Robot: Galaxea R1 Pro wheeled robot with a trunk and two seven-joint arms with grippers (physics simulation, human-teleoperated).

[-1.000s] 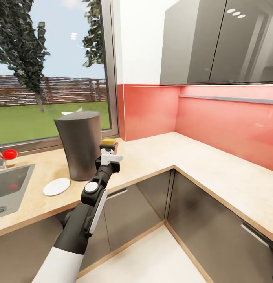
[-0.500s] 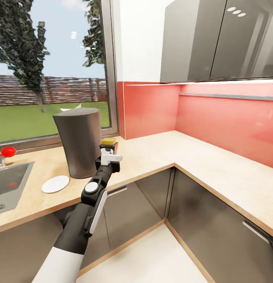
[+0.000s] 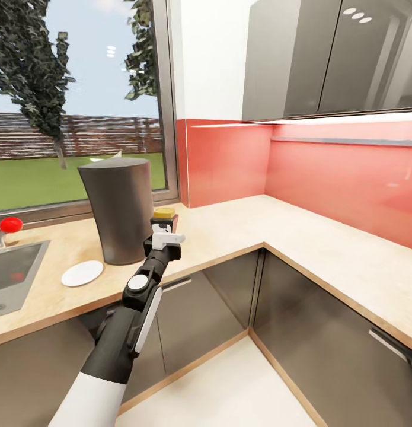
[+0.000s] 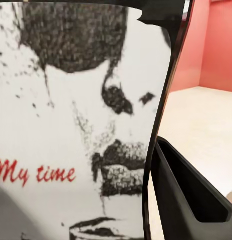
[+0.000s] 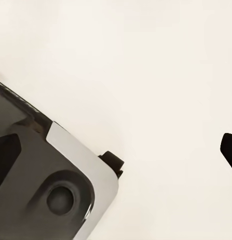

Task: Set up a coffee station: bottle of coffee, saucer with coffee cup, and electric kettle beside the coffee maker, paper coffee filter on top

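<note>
My left gripper is shut on the bottle of coffee, a dark jar with a yellow-tan lid held just above the kitchen countertop. The jar's white label, printed "My time", is close up in the left wrist view, with a black finger beside it. The coffee maker stands just left of the jar, and a white paper coffee filter peeks over its top. The saucer lies in front of the machine. One dark fingertip of my right gripper hangs over the floor. Coffee cup, electric kettle and kitchen shelf are out of view.
A grey inset sink lies at the left with a red knob behind it. The worktop turns a corner and runs along the red backsplash at the right. Grey wall cabinets hang above, and dark base cabinets sit below.
The whole head view has shifted a little, so the camera moved. The left gripper keeps its hold on the bottle of coffee beside the coffee maker.
</note>
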